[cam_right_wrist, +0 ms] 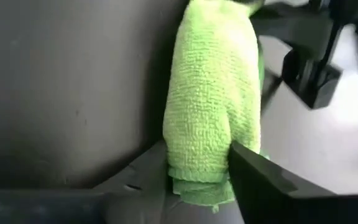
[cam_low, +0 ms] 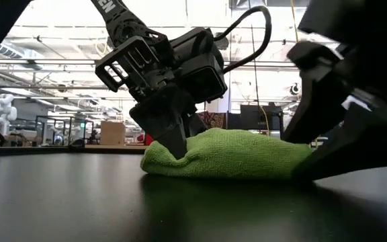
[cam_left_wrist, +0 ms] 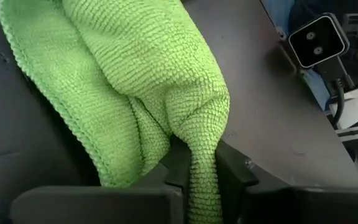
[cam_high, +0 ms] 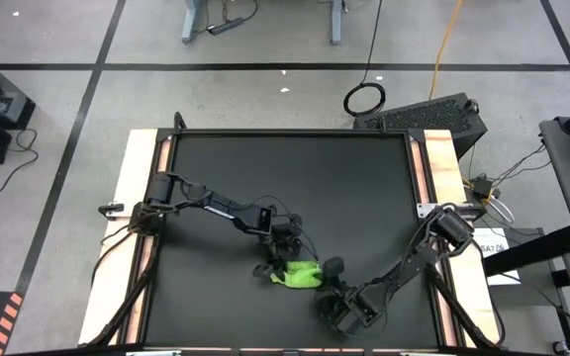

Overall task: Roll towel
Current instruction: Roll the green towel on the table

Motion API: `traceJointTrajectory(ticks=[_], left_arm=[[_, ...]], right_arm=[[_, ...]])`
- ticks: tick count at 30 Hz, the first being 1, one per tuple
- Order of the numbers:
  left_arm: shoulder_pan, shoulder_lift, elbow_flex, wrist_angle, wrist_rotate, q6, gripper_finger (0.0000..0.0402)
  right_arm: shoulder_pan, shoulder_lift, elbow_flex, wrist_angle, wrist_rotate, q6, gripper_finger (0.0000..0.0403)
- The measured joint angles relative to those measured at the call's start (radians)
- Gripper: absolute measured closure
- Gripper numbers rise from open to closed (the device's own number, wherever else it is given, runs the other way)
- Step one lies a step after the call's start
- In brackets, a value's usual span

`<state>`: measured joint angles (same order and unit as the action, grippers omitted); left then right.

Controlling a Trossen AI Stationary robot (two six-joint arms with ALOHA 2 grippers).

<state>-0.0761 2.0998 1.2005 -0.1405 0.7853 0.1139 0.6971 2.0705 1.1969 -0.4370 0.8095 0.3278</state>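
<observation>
Left gripper [cam_left_wrist: 202, 177] pinches one end of the towel [cam_high: 297, 274]; right gripper [cam_right_wrist: 197, 171] clamps the other end. Best to turn both ends evenly, keeping the roll tight between them.

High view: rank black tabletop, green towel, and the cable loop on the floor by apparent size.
1. Black tabletop, by far the largest.
2. Towel and cable loop look close in extent; the loop lies lower, on the floor, so ranking them is unsure.

No readable text (arm lettering cropped).
</observation>
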Motion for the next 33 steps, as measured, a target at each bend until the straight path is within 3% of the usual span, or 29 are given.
traceJointTrajectory(ticks=[7, 10, 14, 18, 24, 28, 33], left_arm=[[-0.002, -0.004, -0.001, 0.008, -0.019, 0.0, 0.0275], [-0.012, -0.033, 0.0, -0.035, -0.097, 0.027, 0.0234], [-0.039, -0.105, -0.001, -0.118, -0.291, 0.096, 0.0206], [-0.089, -0.203, -0.003, -0.182, -0.494, 0.157, 0.0202], [-0.217, -0.292, -0.002, -0.219, -0.811, 0.252, 0.0201], [-0.324, -0.274, -0.001, -0.184, -0.941, 0.344, 0.0201], [-0.402, -0.187, -0.001, -0.079, -1.01, 0.445, 0.0201]], right_arm=[[-0.048, -0.003, 0.0, 0.005, -0.101, 0.135, 0.0355], [-0.062, -0.017, 0.0, 0.005, -0.173, 0.164, 0.0389], [-0.081, -0.047, -0.001, -0.003, -0.241, 0.21, 0.0378], [-0.109, -0.085, -0.003, -0.011, -0.332, 0.236, 0.0364], [-0.153, -0.126, -0.004, -0.021, -0.482, 0.238, 0.0374], [-0.164, -0.133, -0.004, -0.021, -0.517, 0.239, 0.0374], [-0.171, -0.135, -0.004, -0.016, -0.564, 0.248, 0.0369]])
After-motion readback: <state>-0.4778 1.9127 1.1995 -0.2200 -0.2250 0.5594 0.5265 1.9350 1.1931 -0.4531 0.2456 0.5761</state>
